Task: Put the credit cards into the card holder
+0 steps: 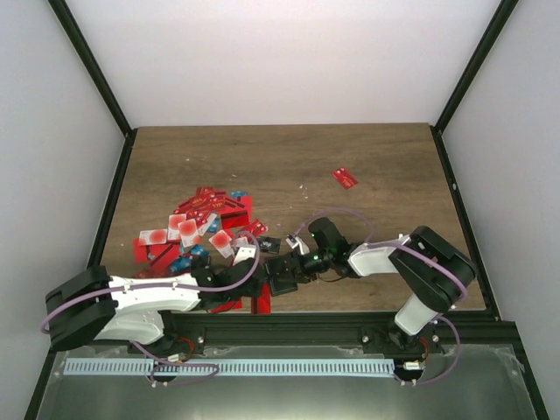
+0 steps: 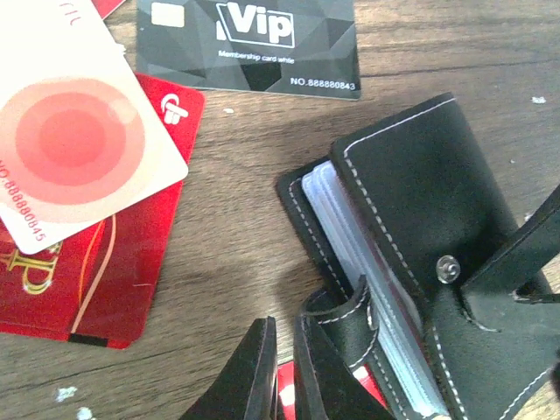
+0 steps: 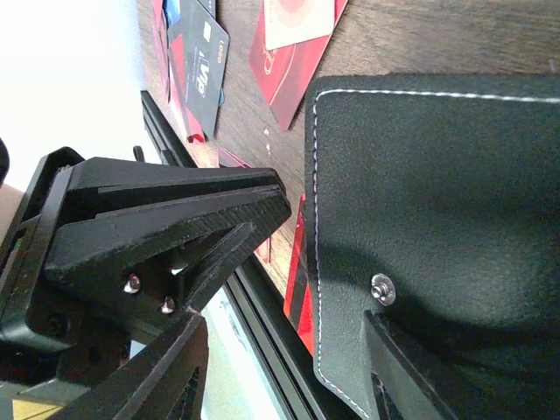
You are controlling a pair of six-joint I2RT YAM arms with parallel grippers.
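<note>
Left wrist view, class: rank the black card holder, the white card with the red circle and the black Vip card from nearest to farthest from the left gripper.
1. The card holder, just right of the left gripper at the bottom edge.
2. The white card with the red circle, up to the left.
3. The black Vip card, along the top edge, farthest.

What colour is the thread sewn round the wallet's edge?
White, on the black card holder; clearest in the left wrist view.

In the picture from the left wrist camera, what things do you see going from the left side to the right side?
White card with red circle → red card under it → left gripper at the bottom → black card holder, with clear sleeves inside.
</note>
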